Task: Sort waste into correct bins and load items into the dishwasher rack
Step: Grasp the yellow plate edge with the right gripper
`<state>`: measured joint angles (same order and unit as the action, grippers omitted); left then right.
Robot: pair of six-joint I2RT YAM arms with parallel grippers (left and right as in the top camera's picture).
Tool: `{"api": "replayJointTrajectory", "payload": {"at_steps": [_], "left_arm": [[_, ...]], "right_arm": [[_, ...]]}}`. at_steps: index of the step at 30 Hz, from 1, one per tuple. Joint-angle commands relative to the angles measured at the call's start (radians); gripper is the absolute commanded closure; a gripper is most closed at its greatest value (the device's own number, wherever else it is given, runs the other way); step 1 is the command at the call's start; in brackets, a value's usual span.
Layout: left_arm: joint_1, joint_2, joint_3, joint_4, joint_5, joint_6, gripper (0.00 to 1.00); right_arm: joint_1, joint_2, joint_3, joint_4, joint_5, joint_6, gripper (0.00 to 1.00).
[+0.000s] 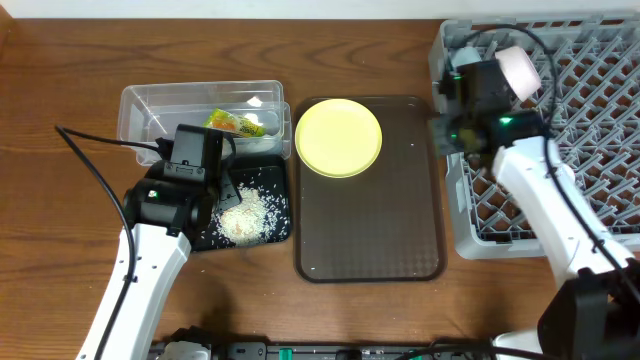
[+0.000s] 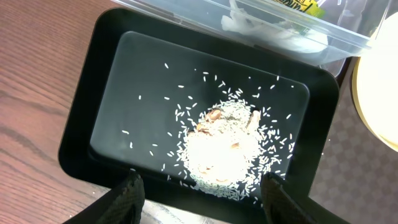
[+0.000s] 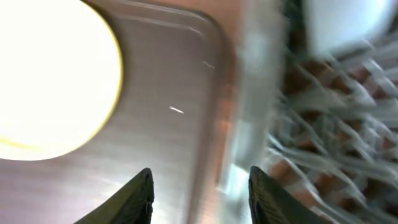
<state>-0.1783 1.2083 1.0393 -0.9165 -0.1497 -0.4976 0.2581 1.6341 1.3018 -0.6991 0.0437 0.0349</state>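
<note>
One clear tub (image 1: 140, 105), one black tray (image 1: 282, 190), one brown serving tray (image 1: 370, 220) and one grey rack (image 1: 580, 130) stand on the tabletop (image 1: 60, 60). The tub abuts the black tray's far rim, and the brown tray lies just beside both. The single snack wrapper (image 1: 235, 122) lies in the tub. One heap of rice (image 2: 224, 149) sits in the black tray, with stray grains around it. The one yellow plate (image 1: 339, 137) fills the brown tray's far left corner; the rest of that tray is bare. The left tool (image 2: 202, 196) hangs over the black tray's left part, fingers apart and holding nothing. The right tool (image 3: 202, 196), likewise spread and holding nothing, is over the brown tray's edge by the rack wall – a blurred view. Only the overhead shows one white vessel (image 1: 518, 68) in the rack clearly.
</note>
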Motion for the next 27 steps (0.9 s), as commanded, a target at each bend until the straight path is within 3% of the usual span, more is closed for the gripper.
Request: {"api": "replayJointTrajectory", "payload": {"at_steps": [1,12,17,20,23,27], "left_arm": [[0.005,0.002,0.012,-0.003,-0.016,-0.005,0.37],[0.005,0.002,0.012,-0.003,-0.016,-0.005,0.37],[0.005,0.002,0.012,-0.003,-0.016,-0.005,0.37],[0.005,0.002,0.012,-0.003,-0.016,-0.005,0.37],[0.005,0.002,0.012,-0.003,-0.016,-0.005,0.37],[0.005,0.002,0.012,-0.004,-0.016,-0.005,0.37]], "right_arm": [[0.080,0.022,0.017,0.027,-0.018,0.052,0.53],[0.169,0.302,0.017,0.158,0.006,0.398,0.53],[0.181,0.390,0.018,0.229,-0.034,0.452,0.56],[0.182,0.412,0.017,0.237,-0.021,0.496,0.70],[0.178,0.410,0.018,0.235,-0.003,0.503,0.94],[0.161,0.362,0.019,0.181,0.076,0.502,0.99]]}}
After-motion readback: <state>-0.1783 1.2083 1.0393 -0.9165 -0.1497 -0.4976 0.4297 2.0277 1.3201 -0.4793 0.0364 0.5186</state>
